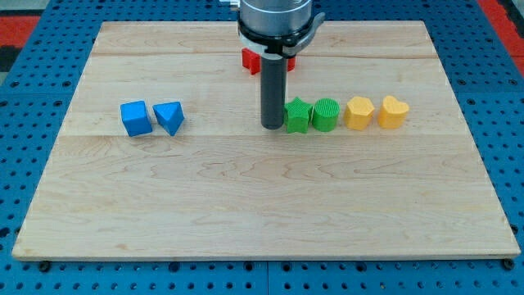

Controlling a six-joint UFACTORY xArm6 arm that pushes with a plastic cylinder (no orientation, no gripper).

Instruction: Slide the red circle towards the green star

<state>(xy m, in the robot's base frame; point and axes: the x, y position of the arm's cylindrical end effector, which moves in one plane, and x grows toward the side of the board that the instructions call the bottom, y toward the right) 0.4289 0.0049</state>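
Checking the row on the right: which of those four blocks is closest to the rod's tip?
The green star, the row's leftmost block, right beside my tip.

blue cube [136,118] | blue triangle [169,117] | green cylinder [325,114] | yellow blocks [359,113], [393,112] | wooden board [262,205]

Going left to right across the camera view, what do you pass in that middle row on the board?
Blue cube → blue triangle → my tip → green star → green circle → yellow hexagon → yellow heart.
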